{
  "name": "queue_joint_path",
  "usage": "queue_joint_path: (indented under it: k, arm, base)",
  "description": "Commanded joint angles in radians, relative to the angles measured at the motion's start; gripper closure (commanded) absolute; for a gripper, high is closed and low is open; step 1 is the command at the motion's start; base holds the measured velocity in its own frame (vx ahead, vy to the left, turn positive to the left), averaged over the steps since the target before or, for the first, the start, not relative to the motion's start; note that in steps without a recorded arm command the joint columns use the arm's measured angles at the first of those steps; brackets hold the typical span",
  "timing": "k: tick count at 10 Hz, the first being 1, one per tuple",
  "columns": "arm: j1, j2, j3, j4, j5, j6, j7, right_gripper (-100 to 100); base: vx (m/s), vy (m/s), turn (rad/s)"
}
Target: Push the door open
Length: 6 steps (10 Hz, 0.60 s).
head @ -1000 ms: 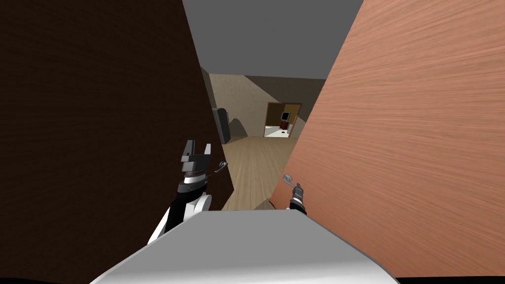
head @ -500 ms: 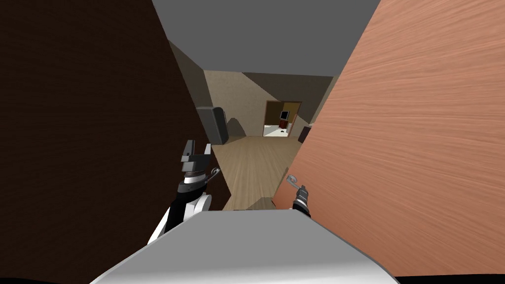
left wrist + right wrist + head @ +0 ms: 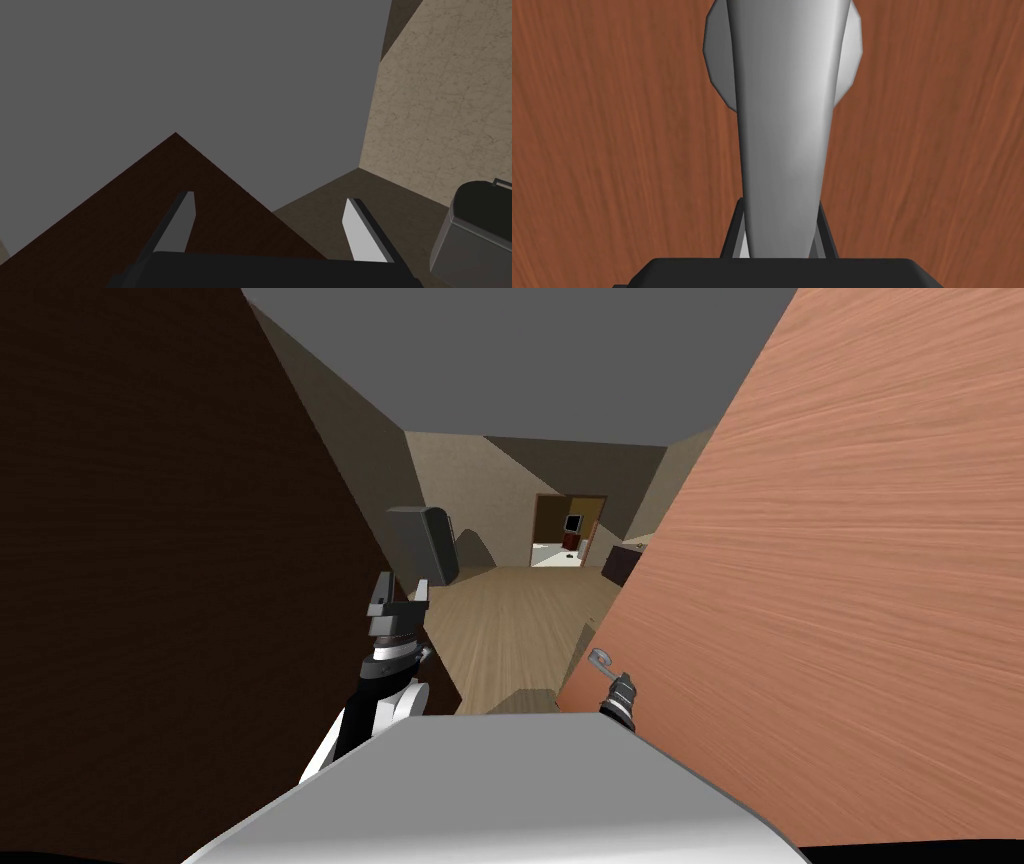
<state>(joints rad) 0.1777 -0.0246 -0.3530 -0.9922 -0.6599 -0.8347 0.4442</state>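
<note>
A reddish-brown wooden door [image 3: 850, 588] fills the right of the head view, swung partly away from me. Its grey lever handle [image 3: 601, 659] sits near the door's free edge. My right gripper [image 3: 613, 678] is shut on that handle [image 3: 787, 125]; the wrist view has its fingers [image 3: 738, 235] hugging the lever's sides in front of the round rosette [image 3: 717, 60] and the door's face [image 3: 612, 150]. A dark brown door [image 3: 170, 588] stands on the left. My left gripper [image 3: 402, 586] is open beside that door's edge [image 3: 150, 210], with nothing between its fingers [image 3: 270, 199].
Between the two doors a wood-floored passage [image 3: 510, 628] runs ahead to a lit doorway [image 3: 570, 531]. A dark grey bin [image 3: 425, 543] stands by the left wall, just beyond my left gripper [image 3: 475, 235]. A dark piece of furniture [image 3: 622, 563] sits at the far right.
The gap between the doors has widened: the reddish door's edge and handle swung right with my right gripper on it. The dark door's edge fell away left, and its lever went out of sight.
</note>
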Motion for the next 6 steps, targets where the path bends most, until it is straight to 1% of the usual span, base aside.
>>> queue_joint_path:
  k: [1,2,3,6]
  arm:
    - [0.010,0.010,-0.018,-0.019,-0.017,-0.013,0.012,100]
    - [0.011,0.015,-0.021,-0.020,-0.021,-0.014,0.014,100]
    - [0.016,0.030,-0.031,-0.024,-0.034,-0.017,0.021,100]
    - [0.022,0.061,-0.047,-0.030,-0.055,-0.022,0.031,100]
  base:
    - [0.194,-0.027,-0.048]
    - [0.143,-0.005,-0.024]
    - [0.144,0.018,-0.034]
    - [0.163,0.007,-0.039]
